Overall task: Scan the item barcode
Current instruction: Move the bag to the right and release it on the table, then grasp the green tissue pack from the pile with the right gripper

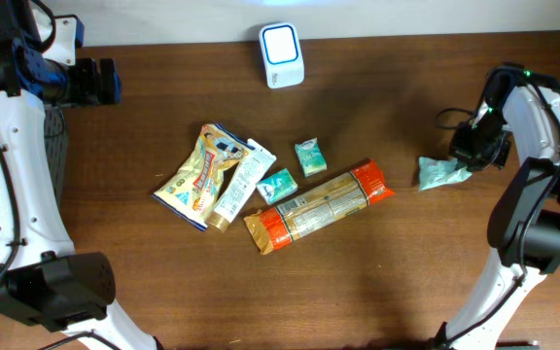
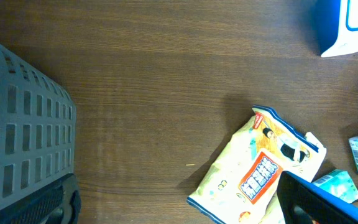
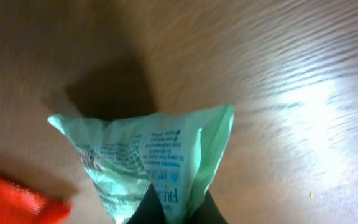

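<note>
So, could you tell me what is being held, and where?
The right gripper pinches the green packet by one edge; the left gripper holds nothing.

left claw (image 1: 106, 82) – spread wide, arm far left | right claw (image 1: 468, 158) – pinched tight, arm far right

The overhead camera looks straight down on the whole table (image 1: 115, 233) from far. The left wrist camera looks down from middle height at the left part; its yellow packet (image 2: 257, 168) and white scanner (image 2: 347, 25) appear also from overhead. The right wrist camera is very near the green packet (image 3: 148, 155), facing down; overhead shows this packet too.
</note>
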Available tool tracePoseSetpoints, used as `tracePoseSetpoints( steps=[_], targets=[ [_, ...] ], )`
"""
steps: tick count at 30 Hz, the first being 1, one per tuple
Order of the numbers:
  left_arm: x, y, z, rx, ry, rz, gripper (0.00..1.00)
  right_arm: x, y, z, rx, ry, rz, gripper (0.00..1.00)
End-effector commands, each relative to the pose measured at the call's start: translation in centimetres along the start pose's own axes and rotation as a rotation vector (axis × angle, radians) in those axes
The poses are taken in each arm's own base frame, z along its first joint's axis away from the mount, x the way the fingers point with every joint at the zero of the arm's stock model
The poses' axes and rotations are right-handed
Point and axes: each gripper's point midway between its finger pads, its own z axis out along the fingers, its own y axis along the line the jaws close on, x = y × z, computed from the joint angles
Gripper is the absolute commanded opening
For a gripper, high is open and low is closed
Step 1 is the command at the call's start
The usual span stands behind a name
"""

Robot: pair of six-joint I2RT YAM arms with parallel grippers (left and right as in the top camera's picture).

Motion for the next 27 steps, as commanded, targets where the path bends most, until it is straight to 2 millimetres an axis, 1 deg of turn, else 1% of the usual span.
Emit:
tracePoseSetpoints(
  steps=[1, 2, 3, 4, 5, 6, 7, 9, 10, 11, 12, 13, 14, 15, 16, 17, 18, 19, 20, 21, 22, 23, 25, 26, 27],
  targets=[
    [-0.3, 0.0, -0.4, -0.002, -0.014, -0.007, 0.99, -2.1, -3.9, 0.0, 0.052, -0.071, 0.202, 0.04],
    [-0.3, 0.0, -0.4, -0.002, -0.014, -0.007, 0.99, -3.0, -5.1, -0.1, 0.042, -0.098, 0.251, 0.04],
    [-0.3, 0.0, -0.4, -0.002, -0.014, -0.007, 0.99, -3.4, -5.9, -0.1, 0.037, -0.110, 0.276, 0.04],
    [-0.3, 0.0, -0.4, -0.002, -0.014, -0.007, 0.99, -3.6, -6.6, -0.1, 0.034, -0.110, 0.292, 0.15],
    [-0.3, 0.0, -0.4, -0.002, -0.014, -0.007, 0.99, -3.1, -6.8, -0.1, 0.038, -0.093, 0.291, 0.41],
    [-0.3, 0.0, -0.4, -0.002, -0.014, -0.007, 0.99, -2.7, -6.3, -0.1, 0.015, -0.068, 0.228, 0.48],
    [-0.3, 0.0, -0.4, -0.002, -0.014, -0.007, 0.99, -2.0, -5.9, -0.8, 0.000, -0.039, 0.166, 0.51],
    [-0.3, 0.0, -0.4, -0.002, -0.014, -0.007, 0.99, -2.1, -5.9, -2.8, -0.005, -0.041, 0.160, 0.52],
    [-0.3, 0.0, -0.4, -0.002, -0.014, -0.007, 0.99, -2.3, -5.0, -5.4, -0.041, -0.057, 0.128, 0.53],
    [-0.3, 0.0, -0.4, -0.002, -0.014, -0.007, 0.99, -2.4, -2.4, -8.4, -0.144, -0.087, 0.007, 0.54],
    [-0.3, 0.0, -0.4, -0.002, -0.014, -0.007, 0.99, -2.2, 0.6, -10.6, -0.220, -0.115, -0.091, 0.55],
    [-0.3, 0.0, -0.4, -0.002, -0.014, -0.007, 0.99, -1.9, 3.1, -11.5, -0.272, -0.129, -0.155, 0.55],
    [-0.3, 0.0, -0.4, -0.002, -0.014, -0.007, 0.99, -1.1, 6.0, -11.8, -0.311, -0.125, -0.218, 0.55],
    [-0.3, 0.0, -0.4, -0.002, -0.014, -0.007, 0.99, 0.0, 9.3, -11.5, -0.325, -0.116, -0.293, 0.56],
    [-0.3, 0.0, -0.4, -0.002, -0.014, -0.007, 0.99, 1.0, 12.0, -11.2, -0.327, -0.115, -0.359, 0.62],
    [-0.3, 0.0, -0.4, -0.002, -0.014, -0.007, 0.99, 2.2, 14.8, -10.8, -0.330, -0.116, -0.428, 0.63],
    [-0.3, 0.0, -0.4, -0.002, -0.014, -0.007, 0.99, 4.0, 18.0, -9.8, -0.334, -0.107, -0.481, 0.66],
    [-0.3, 0.0, -0.4, -0.002, -0.014, -0.007, 0.99, 5.2, 20.0, -8.8, -0.339, -0.095, -0.486, 0.66],
    [-0.3, 0.0, -0.4, -0.002, -0.014, -0.007, 0.99, 6.5, 21.9, -7.3, -0.342, -0.081, -0.495, 0.65],
    [-0.3, 0.0, -0.4, -0.002, -0.014, -0.007, 0.99, 7.3, 22.9, -6.2, -0.341, -0.070, -0.501, 0.65],
    [-0.3, 0.0, -0.4, -0.002, -0.014, -0.007, 0.99, 8.8, 24.3, -4.3, -0.355, -0.045, -0.510, 0.64],
    [-0.3, 0.0, -0.4, -0.002, -0.014, -0.007, 0.99, 9.7, 25.2, -3.2, -0.379, -0.024, -0.510, 0.60],
    [-0.3, 0.0, -0.4, -0.002, -0.014, -0.007, 0.99, 11.1, 26.2, -0.5, -0.405, 0.002, -0.509, 0.53],
    [-0.3, 0.0, -0.4, -0.002, -0.014, -0.007, 0.99, 11.4, 26.3, -0.1, -0.411, 0.009, -0.512, 0.52],
    [-0.3, 0.0, -0.4, -0.002, -0.014, -0.007, 0.99, 11.6, 26.2, 1.0, -0.412, 0.012, -0.499, 0.50]
  ],
)
